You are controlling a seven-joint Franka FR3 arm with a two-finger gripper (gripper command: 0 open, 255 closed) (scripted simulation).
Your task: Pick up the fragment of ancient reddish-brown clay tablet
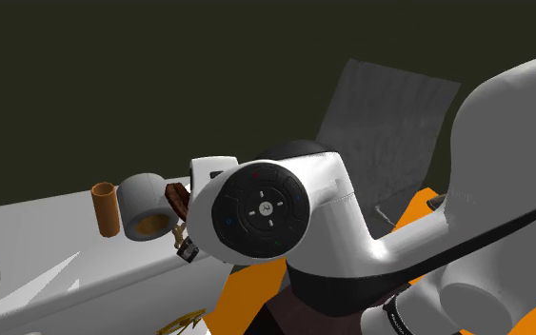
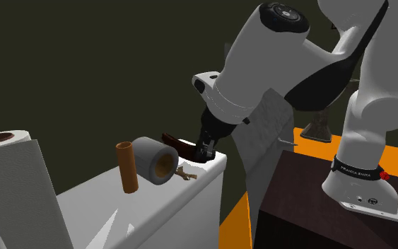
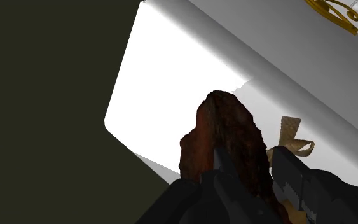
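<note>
Your end effector point(image 2: 205, 151) is clenched on the tablet point(image 3: 225, 137). The dark red-brown tablet sticks out from the fingers point(image 3: 308, 191) toward the grey roll point(image 2: 155, 160) and is just beside it. It looks a little above the white table point(image 2: 91, 201), but I can't tell for sure that it is all the way off.

Here is what could go wrong. The fingers seem to hold the tablet by one end, so the long free end could tip down or slip out if you move fast. That free end is very close to the roll. If you swing toward the roll, you could bump it. The roll lies on its side, so it might roll away.

A brown tube point(image 2: 127, 166) stands up, touching or almost touching the roll on the side away from the tablet. A push on the roll could knock it over.

A small tan scrap point(image 2: 184, 173) lies on the table next to the roll, below the tablet. A big paper towel roll point(image 2: 13, 184) stands well past the tube, far from the grey roll.

Going straight up, away from the roll, looks like the safest way.
</note>
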